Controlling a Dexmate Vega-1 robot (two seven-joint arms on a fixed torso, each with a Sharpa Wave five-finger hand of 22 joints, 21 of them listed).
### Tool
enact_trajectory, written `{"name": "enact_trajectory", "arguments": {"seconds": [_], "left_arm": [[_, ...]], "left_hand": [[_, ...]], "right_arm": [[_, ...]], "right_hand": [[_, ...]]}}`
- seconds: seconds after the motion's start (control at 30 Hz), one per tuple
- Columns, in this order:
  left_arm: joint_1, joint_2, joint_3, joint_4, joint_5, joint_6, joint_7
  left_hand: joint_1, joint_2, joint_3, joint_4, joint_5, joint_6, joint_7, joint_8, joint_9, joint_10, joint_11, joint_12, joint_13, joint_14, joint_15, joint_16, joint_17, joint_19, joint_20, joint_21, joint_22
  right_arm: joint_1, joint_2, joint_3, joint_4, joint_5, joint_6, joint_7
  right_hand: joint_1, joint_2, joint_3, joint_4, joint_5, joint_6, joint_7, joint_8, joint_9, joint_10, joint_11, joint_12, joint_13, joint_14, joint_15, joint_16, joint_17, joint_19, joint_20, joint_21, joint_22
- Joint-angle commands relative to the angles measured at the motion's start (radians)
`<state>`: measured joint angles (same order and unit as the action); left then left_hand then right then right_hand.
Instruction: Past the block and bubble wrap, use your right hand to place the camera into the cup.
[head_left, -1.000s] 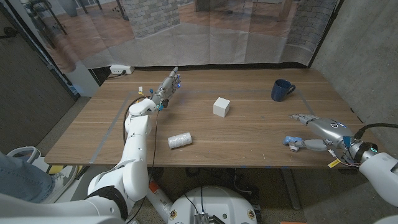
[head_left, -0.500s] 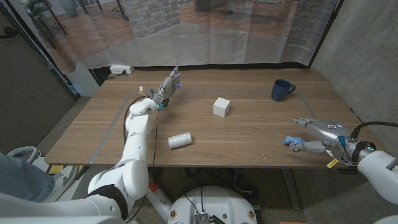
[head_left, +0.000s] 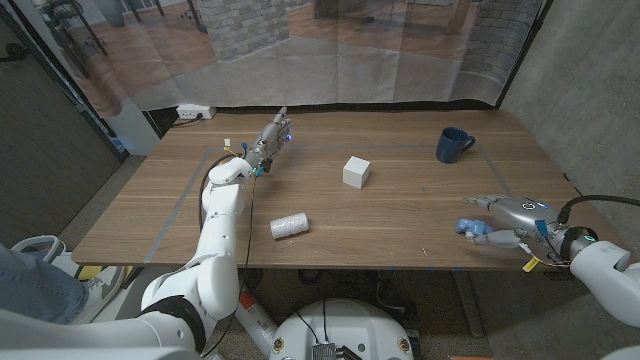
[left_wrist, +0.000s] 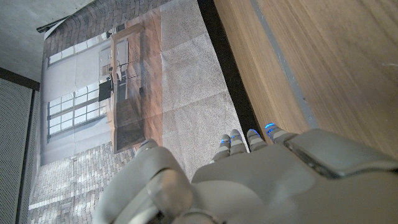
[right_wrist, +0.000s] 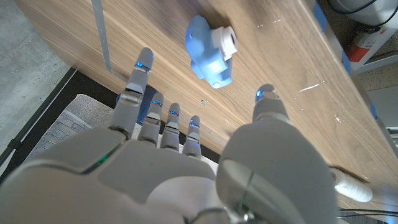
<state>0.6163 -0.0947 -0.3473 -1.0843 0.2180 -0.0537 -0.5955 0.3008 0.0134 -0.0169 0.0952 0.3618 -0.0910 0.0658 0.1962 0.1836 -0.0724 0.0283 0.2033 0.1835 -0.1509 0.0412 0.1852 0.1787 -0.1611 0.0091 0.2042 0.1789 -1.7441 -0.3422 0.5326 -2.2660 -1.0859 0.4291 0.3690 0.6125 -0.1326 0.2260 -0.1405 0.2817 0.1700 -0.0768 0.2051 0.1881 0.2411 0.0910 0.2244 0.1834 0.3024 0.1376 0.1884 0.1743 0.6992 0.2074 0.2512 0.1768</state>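
A small light-blue toy camera (head_left: 471, 227) lies near the table's front right edge; in the right wrist view the camera (right_wrist: 209, 55) sits just beyond the fingertips. My right hand (head_left: 512, 212) hovers beside it with fingers (right_wrist: 139, 76) spread and nothing held. The dark blue cup (head_left: 453, 145) stands upright at the far right. A white block (head_left: 356, 171) sits mid-table, and a roll of bubble wrap (head_left: 288, 226) lies nearer the front. My left hand (head_left: 270, 137) is stretched out at the far left, holding nothing.
The table's front edge (head_left: 400, 266) runs close under the camera and my right hand. A curtain and a power strip (head_left: 194, 112) lie behind the far edge. A grey concrete wall (head_left: 590, 90) stands to the right.
My right hand has crept a little left and toward the front edge, closing in on the camera. The left arm, block, wrap and cup have stayed put.
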Motion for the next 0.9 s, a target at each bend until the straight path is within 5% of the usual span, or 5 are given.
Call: {"name": "enact_trajectory", "arguments": {"seconds": [0.03,0.5,0.9], "left_arm": [[0.009,0.000,0.001,-0.007,0.002,0.005,-0.004],[0.030,-0.005,-0.002,-0.039,0.002,0.016,-0.003],[0.046,-0.010,-0.001,-0.072,0.008,0.036,0.000]], "left_hand": [[0.008,0.007,-0.007,0.003,-0.001,0.006,0.001,0.004,0.004,-0.001,-0.002,0.001,0.004,0.001,-0.001,0.003,0.006,-0.001,0.004,-0.003,0.004],[0.008,0.007,-0.010,0.003,-0.001,0.006,0.001,0.003,0.004,-0.001,-0.003,0.001,0.004,0.001,0.000,0.003,0.006,-0.001,0.004,-0.003,0.004],[0.009,0.007,-0.013,0.003,-0.002,0.006,0.000,0.003,0.004,-0.002,-0.002,0.001,0.004,0.003,-0.002,0.004,0.006,-0.001,0.006,-0.003,0.004]], "right_arm": [[-0.003,-0.034,-0.023,0.002,-0.041,-0.028,0.025],[0.016,-0.063,-0.050,0.047,-0.056,-0.069,0.020],[0.016,-0.089,-0.064,0.072,-0.058,-0.101,0.020]], "right_hand": [[0.013,0.003,0.001,0.001,0.004,0.007,-0.008,0.005,0.005,-0.004,-0.005,-0.005,0.002,0.003,-0.012,0.000,0.004,-0.003,-0.002,-0.004,0.002],[0.021,0.018,-0.005,0.007,0.004,0.039,-0.035,0.009,0.005,0.022,-0.084,0.002,0.004,0.007,-0.042,-0.001,0.006,-0.008,-0.009,-0.022,0.003],[0.030,0.028,-0.005,0.008,0.002,0.068,-0.047,0.015,0.005,0.038,-0.103,0.007,0.005,0.031,-0.063,0.006,0.007,0.004,-0.018,-0.024,0.004]]}}
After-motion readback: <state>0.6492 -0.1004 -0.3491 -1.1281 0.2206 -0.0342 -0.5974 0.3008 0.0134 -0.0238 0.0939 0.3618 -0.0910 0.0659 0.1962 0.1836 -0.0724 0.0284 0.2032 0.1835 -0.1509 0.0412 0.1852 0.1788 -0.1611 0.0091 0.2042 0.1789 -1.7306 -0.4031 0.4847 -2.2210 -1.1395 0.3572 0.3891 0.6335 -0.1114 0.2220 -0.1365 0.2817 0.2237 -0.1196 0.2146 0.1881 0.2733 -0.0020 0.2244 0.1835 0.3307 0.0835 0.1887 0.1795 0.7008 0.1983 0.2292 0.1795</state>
